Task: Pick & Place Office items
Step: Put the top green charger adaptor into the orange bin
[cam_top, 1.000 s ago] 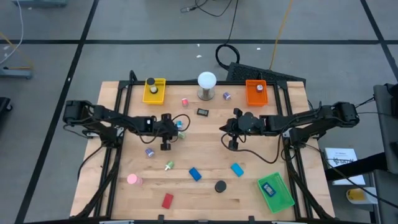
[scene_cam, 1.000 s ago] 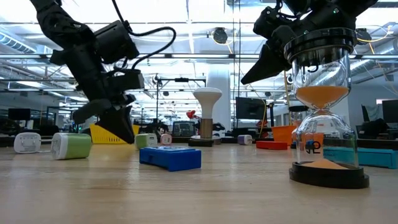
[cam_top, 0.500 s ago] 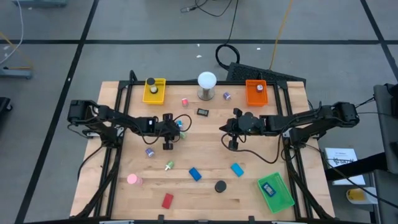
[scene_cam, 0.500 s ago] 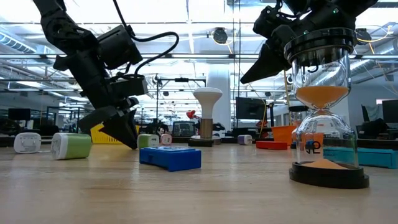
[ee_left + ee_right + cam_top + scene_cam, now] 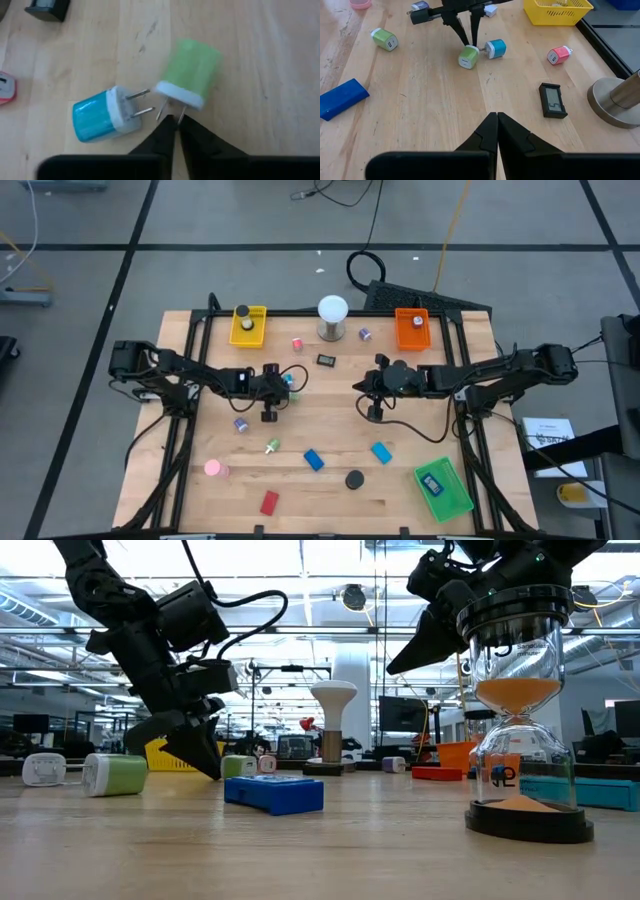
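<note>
- High view: the left gripper (image 5: 283,386) is low over the left-centre of the table, at the green plug adapter (image 5: 292,392), which lies just beside a blue plug adapter (image 5: 289,378). The right gripper (image 5: 360,386) waits above the table's right-centre, jaws closed on nothing.
- Low view: the left gripper (image 5: 210,770) points steeply down, tips near the wood. The green plug adapter (image 5: 237,766) shows just behind them.
- Left wrist view: the jaws are drawn together to a thin slit, with their tips at the two metal prongs of the green plug adapter (image 5: 189,72). It cannot be told whether a prong is pinched. The blue plug adapter (image 5: 97,120) lies with its prongs aimed at the green one's white face.
- Right wrist view: the green plug adapter (image 5: 468,57) lies on its side, apart from the yellow tray (image 5: 559,11).
- Handling, judged: a small, light, rigid plastic block with a smooth shell.
  - The prongs are thin and slippery, so a grip there would likely let it swing or slip.
  - Hold it across the green body's opposite sides.
</note>
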Available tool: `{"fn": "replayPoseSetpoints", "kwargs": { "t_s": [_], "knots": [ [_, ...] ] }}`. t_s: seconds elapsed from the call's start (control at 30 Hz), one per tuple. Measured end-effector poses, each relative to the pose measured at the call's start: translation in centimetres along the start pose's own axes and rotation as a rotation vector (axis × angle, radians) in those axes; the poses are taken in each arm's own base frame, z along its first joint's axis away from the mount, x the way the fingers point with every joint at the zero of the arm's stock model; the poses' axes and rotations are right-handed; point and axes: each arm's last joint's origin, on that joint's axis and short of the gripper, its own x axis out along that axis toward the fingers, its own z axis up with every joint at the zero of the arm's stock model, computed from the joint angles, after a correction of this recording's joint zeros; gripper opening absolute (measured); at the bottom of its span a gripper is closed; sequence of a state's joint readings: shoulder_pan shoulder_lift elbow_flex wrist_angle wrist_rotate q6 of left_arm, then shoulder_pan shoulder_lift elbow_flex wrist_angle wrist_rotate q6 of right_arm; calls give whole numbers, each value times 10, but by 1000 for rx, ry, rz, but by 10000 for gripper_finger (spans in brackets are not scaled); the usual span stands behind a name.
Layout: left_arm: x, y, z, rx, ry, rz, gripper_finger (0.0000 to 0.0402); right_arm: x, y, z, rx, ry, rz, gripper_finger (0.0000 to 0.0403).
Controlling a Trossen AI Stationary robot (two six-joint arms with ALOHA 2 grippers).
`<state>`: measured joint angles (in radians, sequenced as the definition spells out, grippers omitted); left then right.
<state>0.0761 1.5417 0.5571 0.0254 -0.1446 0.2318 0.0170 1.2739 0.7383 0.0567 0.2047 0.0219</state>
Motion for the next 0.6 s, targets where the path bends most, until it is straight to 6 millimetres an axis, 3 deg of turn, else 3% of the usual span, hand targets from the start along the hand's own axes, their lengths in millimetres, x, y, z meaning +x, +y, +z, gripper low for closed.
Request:
{"fn": "replayPoseSetpoints", "kwargs": {
  "t_s": [0.33, 0.6],
  "knots": [
    [-3, 1, 5, 29, 39, -25, 6, 0, 0, 0, 0, 0, 0, 4],
    [-39, 16, 52, 111, 305, -55, 4, 0, 0, 0, 0, 0, 0, 4]
  ]
}}
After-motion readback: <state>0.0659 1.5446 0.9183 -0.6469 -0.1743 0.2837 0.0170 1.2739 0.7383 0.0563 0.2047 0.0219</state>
